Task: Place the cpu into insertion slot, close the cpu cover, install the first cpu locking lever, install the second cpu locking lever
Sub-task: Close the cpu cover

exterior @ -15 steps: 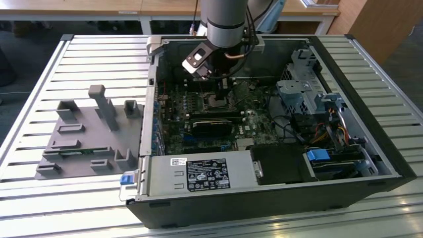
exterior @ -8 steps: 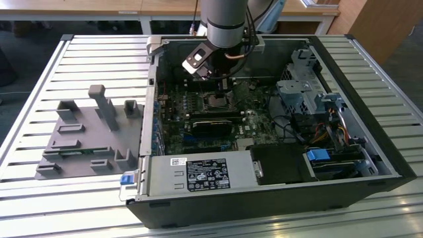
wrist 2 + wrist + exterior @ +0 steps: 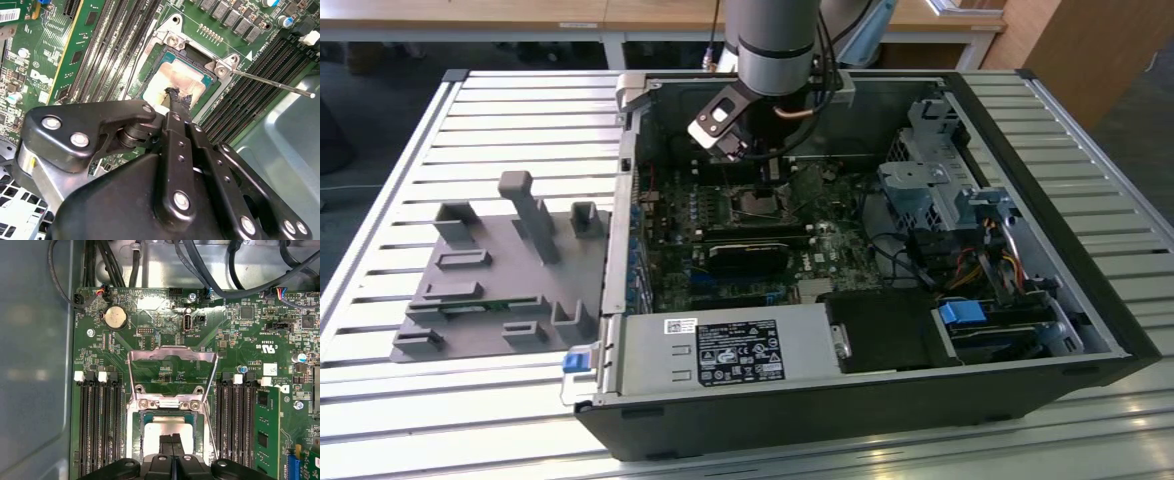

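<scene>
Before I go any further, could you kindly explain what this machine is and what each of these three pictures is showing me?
This is a single robot arm with a two-fingered gripper, working inside an open computer case that lies on a slatted metal table. The exterior view looks at the whole scene from off the arm; a grey holder tray lies beside the case, at that view's left. Both wrist views ride on the arm and look at the green circuit board. There the cpu sits in the insertion slot, the cpu cover stands flipped open, and the shut gripper is right at the chip's top, apparently holding nothing.
</scene>
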